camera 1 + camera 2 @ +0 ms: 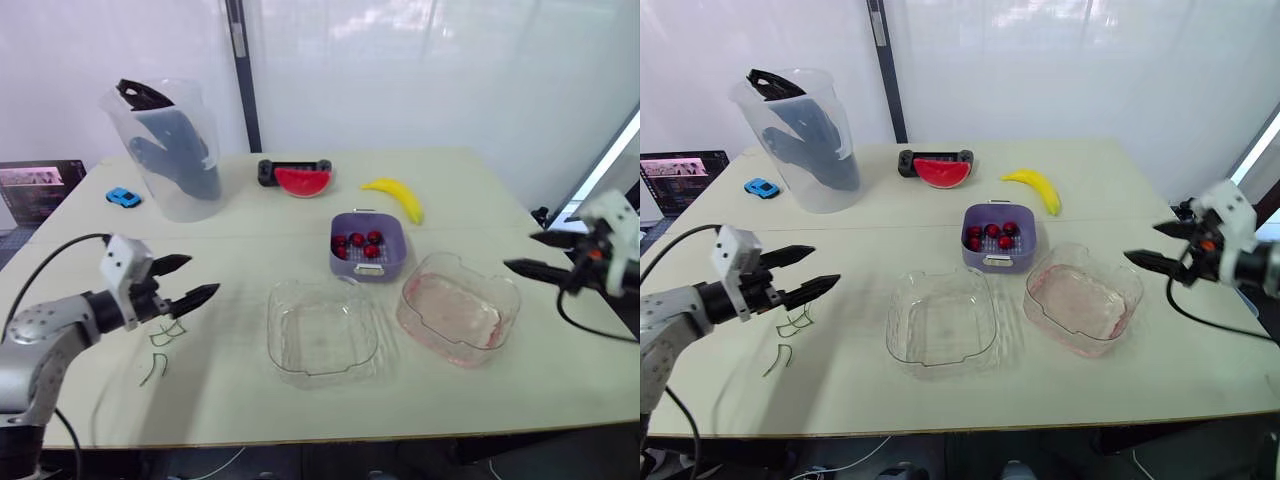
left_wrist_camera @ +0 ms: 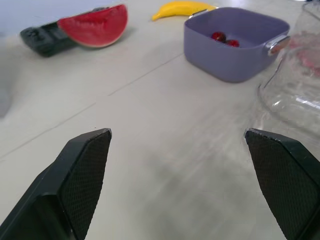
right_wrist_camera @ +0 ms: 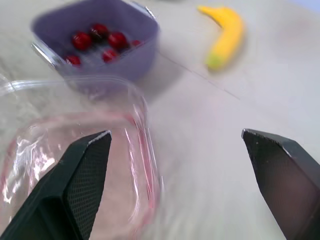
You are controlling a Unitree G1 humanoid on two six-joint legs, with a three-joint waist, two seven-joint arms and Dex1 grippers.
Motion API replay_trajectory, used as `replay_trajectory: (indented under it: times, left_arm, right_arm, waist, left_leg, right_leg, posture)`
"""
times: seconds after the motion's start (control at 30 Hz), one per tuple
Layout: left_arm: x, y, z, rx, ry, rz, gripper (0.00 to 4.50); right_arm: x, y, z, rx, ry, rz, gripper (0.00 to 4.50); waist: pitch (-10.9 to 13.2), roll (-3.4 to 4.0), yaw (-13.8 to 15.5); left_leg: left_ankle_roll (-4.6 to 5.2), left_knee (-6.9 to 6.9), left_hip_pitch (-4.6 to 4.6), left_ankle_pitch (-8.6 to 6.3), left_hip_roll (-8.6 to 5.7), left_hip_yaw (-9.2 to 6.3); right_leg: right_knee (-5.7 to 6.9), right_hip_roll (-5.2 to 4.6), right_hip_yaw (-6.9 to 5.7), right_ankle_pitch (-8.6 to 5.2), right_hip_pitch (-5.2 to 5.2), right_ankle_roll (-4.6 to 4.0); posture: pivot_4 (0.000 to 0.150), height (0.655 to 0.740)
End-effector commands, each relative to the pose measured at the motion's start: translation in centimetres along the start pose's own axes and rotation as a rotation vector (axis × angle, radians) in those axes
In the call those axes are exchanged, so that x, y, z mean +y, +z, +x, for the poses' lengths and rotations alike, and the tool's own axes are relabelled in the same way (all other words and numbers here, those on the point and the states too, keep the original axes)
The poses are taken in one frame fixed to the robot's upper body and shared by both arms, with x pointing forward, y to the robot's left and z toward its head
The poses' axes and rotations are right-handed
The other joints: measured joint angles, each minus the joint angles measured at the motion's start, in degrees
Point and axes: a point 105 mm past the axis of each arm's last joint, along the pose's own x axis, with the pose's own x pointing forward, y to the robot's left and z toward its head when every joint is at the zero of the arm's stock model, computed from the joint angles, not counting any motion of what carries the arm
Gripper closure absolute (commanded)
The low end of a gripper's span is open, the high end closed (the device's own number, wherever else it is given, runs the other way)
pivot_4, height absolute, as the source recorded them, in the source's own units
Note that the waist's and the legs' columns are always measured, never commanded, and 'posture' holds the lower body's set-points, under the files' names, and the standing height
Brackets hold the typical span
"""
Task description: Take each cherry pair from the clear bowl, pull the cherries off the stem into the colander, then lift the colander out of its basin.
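Left pincer [image 1: 200,277], black textured fingers spread open, hovers at the frame's left; right pincer [image 1: 520,252], also open, at the right edge. On the smooth pale table [image 1: 480,180], right of centre, sits a pink-stained clear bowl [image 1: 412,305]. Above it is the square purple colander [image 1: 368,265] holding glossy red cherries [image 1: 357,240]. Thin green stems [image 1: 165,335] lie lower left.

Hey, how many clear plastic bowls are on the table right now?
2. One clear bowl sits just in front of the purple colander; the pink-stained bowl is beside it, toward the robot's right.
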Motion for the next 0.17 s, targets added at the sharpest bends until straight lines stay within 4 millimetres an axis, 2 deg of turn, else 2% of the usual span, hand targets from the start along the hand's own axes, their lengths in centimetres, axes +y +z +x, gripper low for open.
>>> replay_trajectory:
  times: [0.03,0.17]
  left_arm:
    - [1.0,0.1,-1.3,0.001,0.025,0.033,0.0]
    - [0.9,-0.8,-2.0,0.031,0.0,-0.009,0.0]
  right_arm:
    - [-0.7,0.9,-2.0,-0.103,-0.07,-0.046,0.03]
    - [-0.6,-0.6,-2.5,-0.089,-0.094,-0.044,0.03]
  waist:
    - [0.0,0.01,0.0]
    - [0.0,0.01,0.0]
  left_leg:
    - [0.0,0.01,0.08,0.0,-0.01,0.03]
    - [0.02,-0.04,0.4,-0.01,0.02,0.07]
  right_leg:
    - [0.0,-0.02,0.03,0.0,0.06,0.0]
    - [-0.02,0.0,0.08,0.0,0.36,0.0]
  posture:
    - [0.15,0.74]
    - [0.15,0.74]
